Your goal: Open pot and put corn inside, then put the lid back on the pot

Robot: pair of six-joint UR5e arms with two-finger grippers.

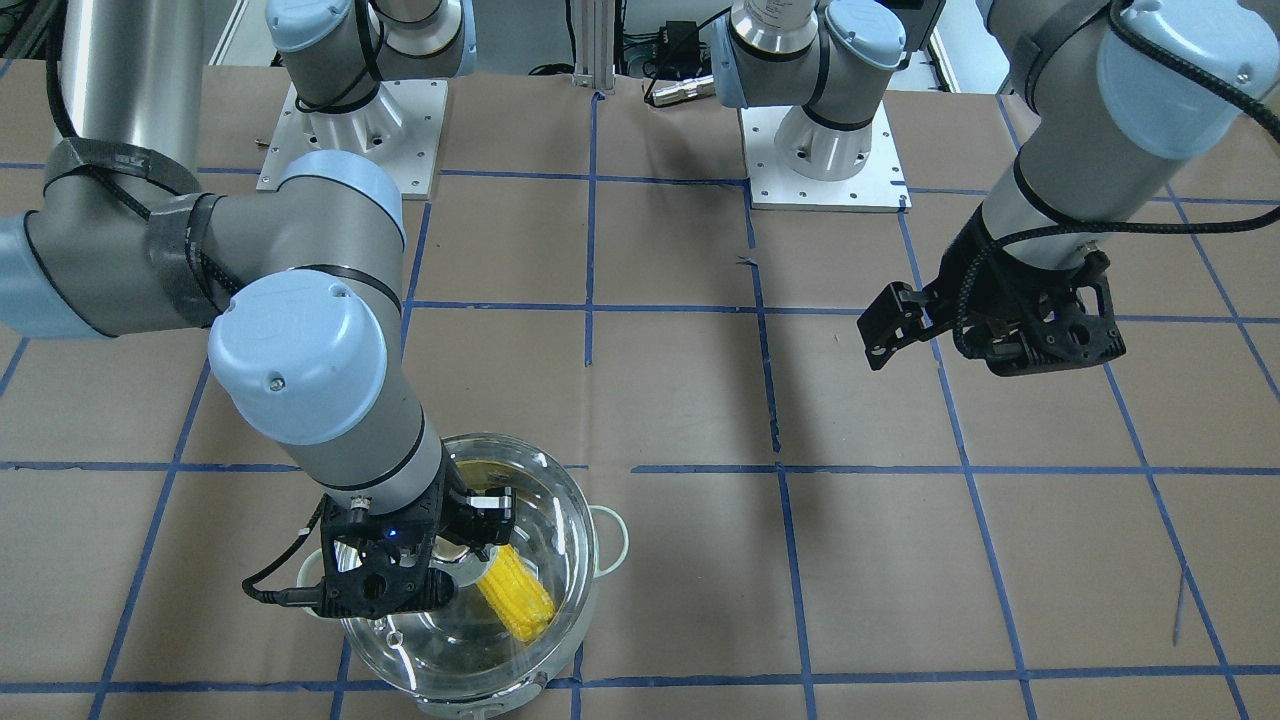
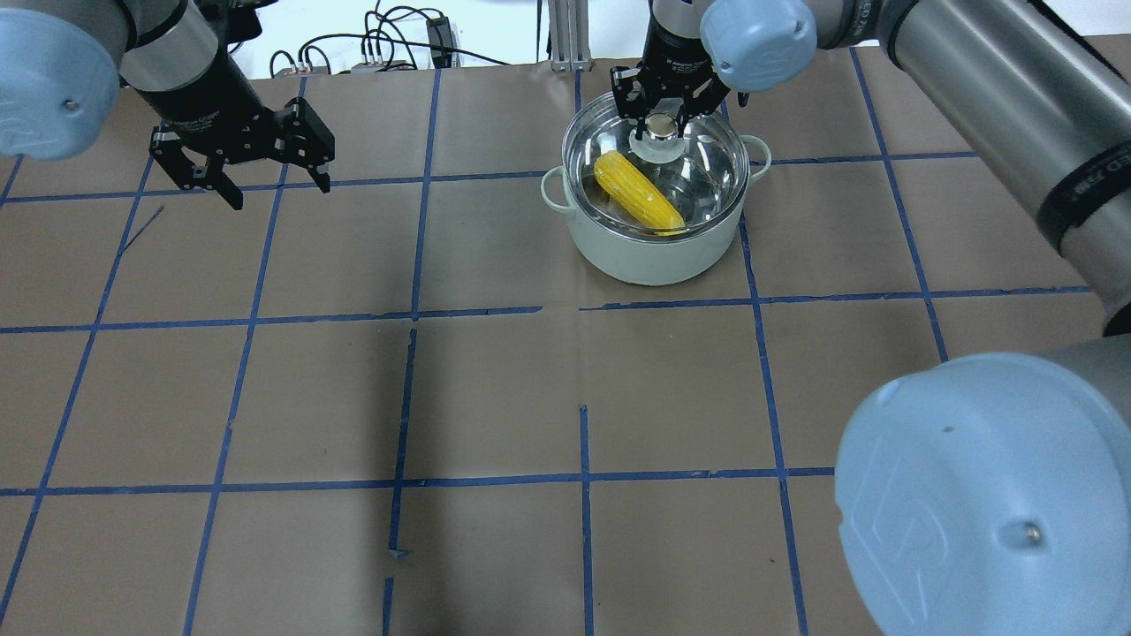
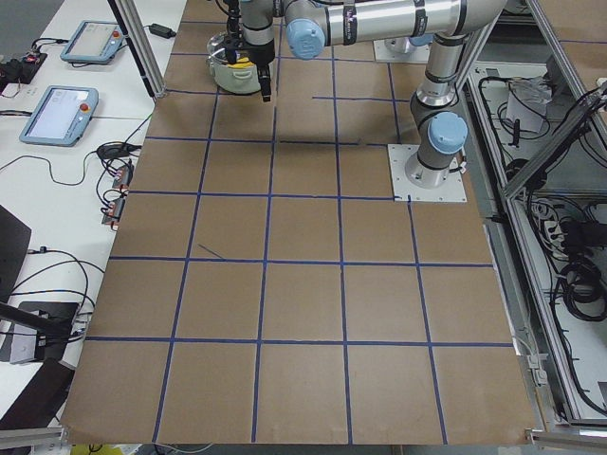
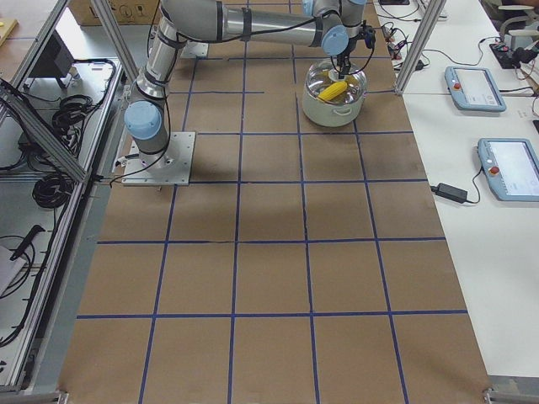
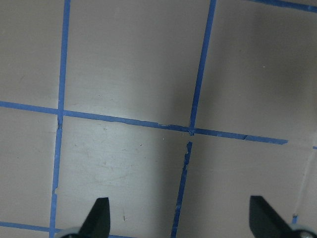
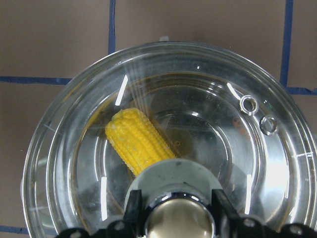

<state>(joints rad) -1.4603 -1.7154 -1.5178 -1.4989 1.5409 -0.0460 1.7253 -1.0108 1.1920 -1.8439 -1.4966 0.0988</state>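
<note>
With the corn (image 2: 638, 192) lying inside the pot (image 2: 649, 252) on the table (image 2: 495, 389), the right claw (image 2: 661, 126) is clenching the lid (image 2: 702, 172) by its knob (image 6: 178, 220) and ought to be settling it level and centred on the rim, while the left claw (image 2: 281, 193) is hanging released, well apart.

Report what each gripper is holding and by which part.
The right gripper holds the lid by its metal knob, a finger on either side, over the pot with the corn inside. The left gripper is open and holds nothing.
</note>
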